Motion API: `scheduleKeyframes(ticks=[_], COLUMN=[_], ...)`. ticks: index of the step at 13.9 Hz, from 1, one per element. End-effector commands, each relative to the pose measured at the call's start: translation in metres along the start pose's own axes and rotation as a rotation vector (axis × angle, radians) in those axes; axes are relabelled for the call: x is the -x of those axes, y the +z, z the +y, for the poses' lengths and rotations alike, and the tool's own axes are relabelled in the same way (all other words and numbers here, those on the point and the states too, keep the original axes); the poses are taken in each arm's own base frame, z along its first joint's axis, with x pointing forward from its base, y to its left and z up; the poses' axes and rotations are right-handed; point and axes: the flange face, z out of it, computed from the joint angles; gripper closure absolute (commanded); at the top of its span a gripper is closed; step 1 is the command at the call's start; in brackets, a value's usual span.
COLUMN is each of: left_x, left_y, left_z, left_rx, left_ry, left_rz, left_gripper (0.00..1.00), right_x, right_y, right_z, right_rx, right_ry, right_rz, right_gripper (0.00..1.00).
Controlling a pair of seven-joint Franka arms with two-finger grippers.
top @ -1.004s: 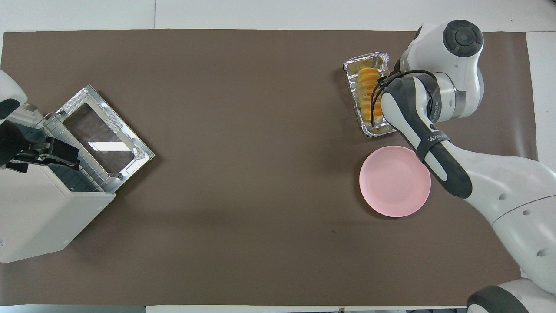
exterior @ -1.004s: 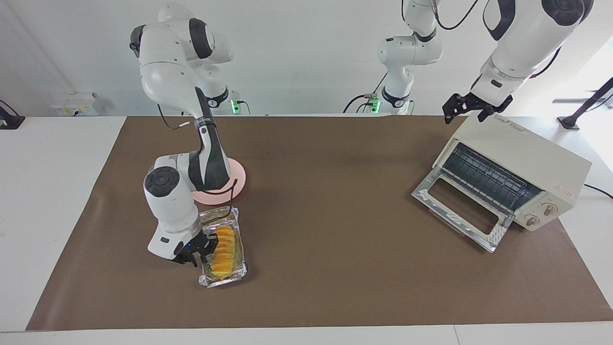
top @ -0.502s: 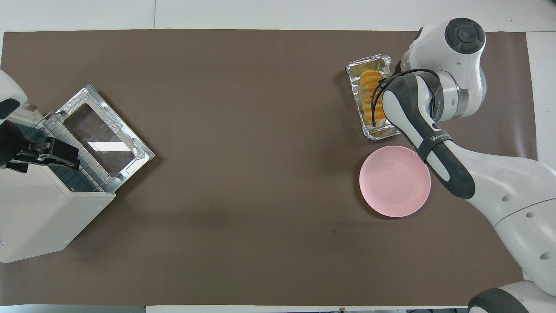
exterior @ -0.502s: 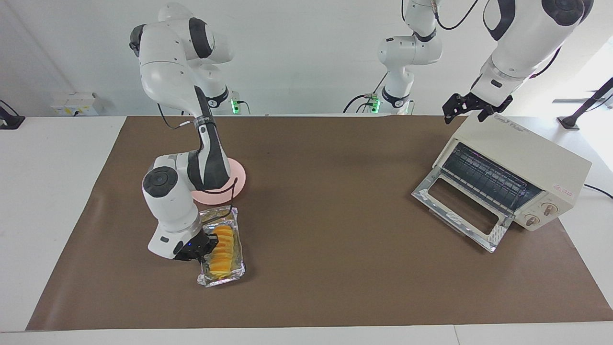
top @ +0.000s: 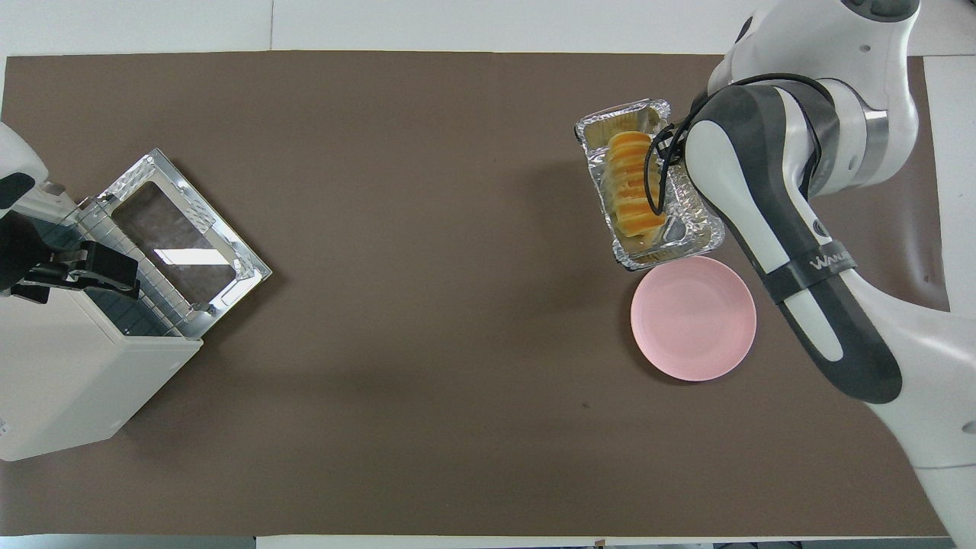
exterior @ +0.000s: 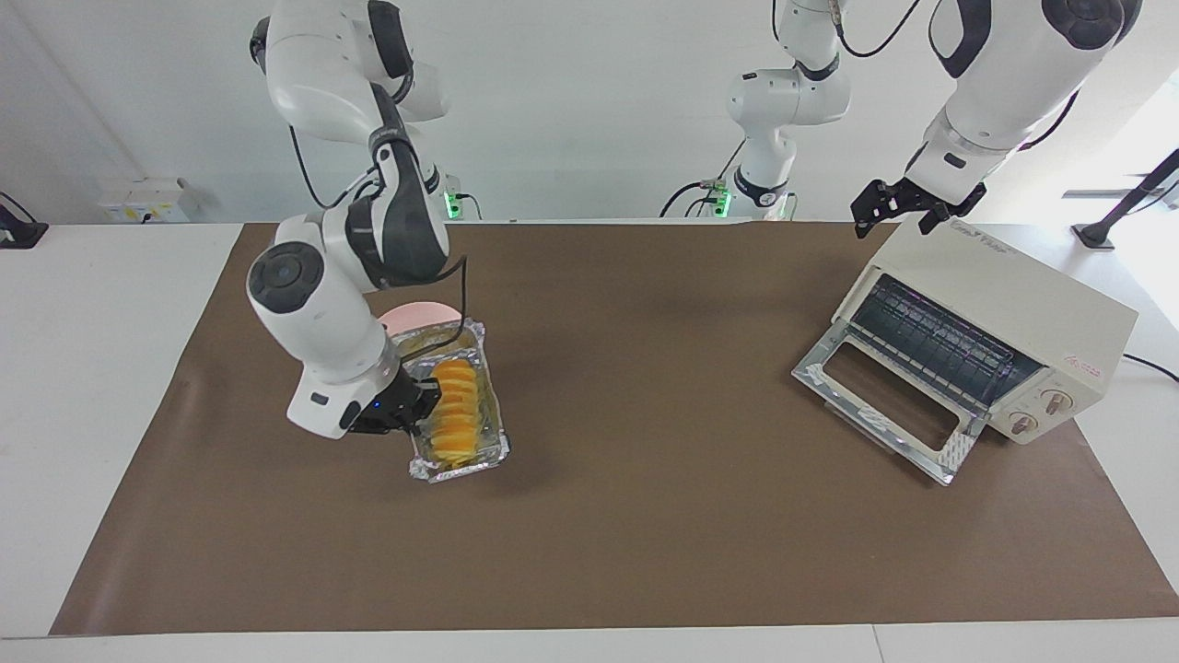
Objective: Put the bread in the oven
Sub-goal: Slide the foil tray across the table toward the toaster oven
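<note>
The yellow-orange bread (exterior: 453, 411) lies in a crinkled silver foil tray (exterior: 465, 458). My right gripper (exterior: 408, 411) is shut on the tray's long side and holds it in the air over the mat, beside the pink plate. Bread (top: 628, 184) and tray (top: 694, 223) show in the overhead view, where the arm hides the gripper. The cream oven (exterior: 1009, 304) stands at the left arm's end, its glass door (exterior: 882, 405) dropped open and the rack showing. My left gripper (exterior: 905, 210) hangs open over the oven's top and waits.
A round pink plate (top: 694, 319) lies on the brown mat (exterior: 645, 368), nearer to the robots than the tray; the lifted tray hides most of it in the facing view (exterior: 419, 317). The oven (top: 69, 374) and its door (top: 177, 242) face the mat's middle.
My right gripper has closed on the foil tray and lifted it with the bread off the mat, carrying it toward the mat's middle. The left arm has not moved.
</note>
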Motion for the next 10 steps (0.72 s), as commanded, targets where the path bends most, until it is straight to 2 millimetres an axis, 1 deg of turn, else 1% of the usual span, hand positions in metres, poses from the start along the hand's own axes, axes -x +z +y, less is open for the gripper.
scheduleKeyframes(ticks=[1, 2, 4, 5, 7, 9, 10], left_x=[0.006, 0.006, 0.006, 0.006, 0.006, 0.006, 0.006], left_y=[-0.003, -0.003, -0.003, -0.003, -0.003, -0.003, -0.003], left_z=[-0.002, -0.003, -0.002, -0.002, -0.003, -0.002, -0.003], left_rx=[0.014, 0.013, 0.012, 0.012, 0.013, 0.012, 0.013], left_ry=[-0.006, -0.007, -0.006, -0.006, -0.007, -0.006, -0.007], left_rz=[-0.008, -0.008, -0.008, -0.008, -0.006, -0.006, -0.008], left_gripper=[0.00, 0.00, 0.00, 0.00, 0.00, 0.00, 0.00], right_x=[0.008, 0.008, 0.015, 0.018, 0.029, 0.043, 0.051], right_y=[-0.011, -0.005, 0.016, 0.029, 0.069, 0.112, 0.131], right_z=[-0.089, -0.118, -0.178, -0.199, -0.237, -0.261, -0.269], right_rx=[-0.049, -0.042, -0.036, -0.035, -0.035, -0.026, -0.023], right_ry=[0.080, 0.111, 0.154, 0.161, 0.148, 0.148, 0.139], right_rz=[-0.013, -0.008, -0.012, -0.004, 0.008, 0.041, 0.053], right_gripper=[1.00, 1.00, 1.00, 1.00, 1.00, 1.00, 1.00])
